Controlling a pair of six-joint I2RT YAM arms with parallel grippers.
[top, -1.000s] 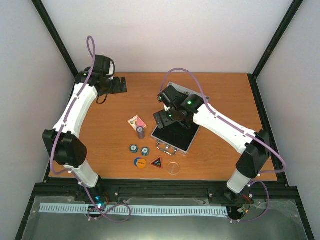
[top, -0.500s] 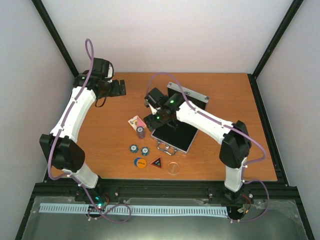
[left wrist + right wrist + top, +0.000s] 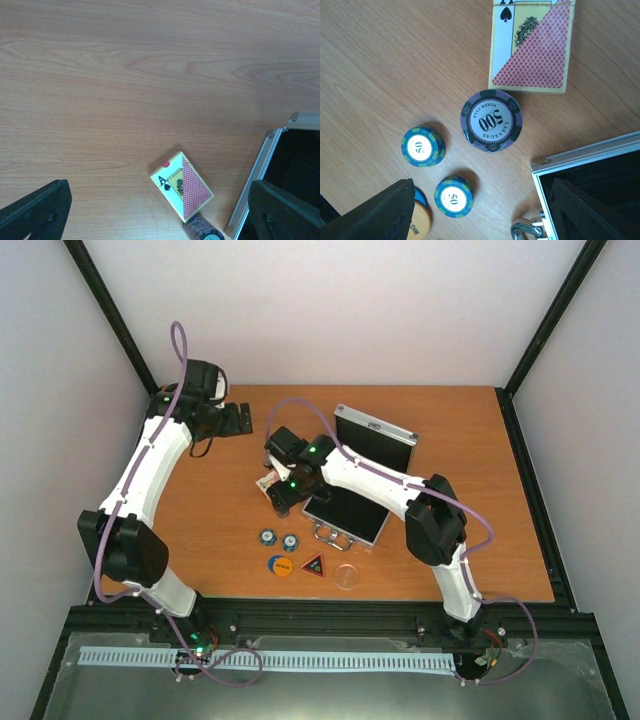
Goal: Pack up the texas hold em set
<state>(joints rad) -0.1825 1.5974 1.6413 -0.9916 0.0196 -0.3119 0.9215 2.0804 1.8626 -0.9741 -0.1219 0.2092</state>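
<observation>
Nearest the arm bases, on the wooden table, in a row from left to right: orange disc, black-red triangle, clear disc. Just beyond these, two blue poker chips side by side, a small gap between. Further back and to the right, the silver case lying open, black lining upward, metal handle toward the near edge, lid raised at the far side. Just left of the case, an upright purple chip stack marked 500, and just beyond it the pink-white card pack, flat on the wood. Poised over that stack, the right gripper, fingers spread apart, the stack ahead between them, untouched, nothing clasped. At the far left of the table, apart from the whole set, the left gripper, spread fully wide, nothing between its fingers.
</observation>
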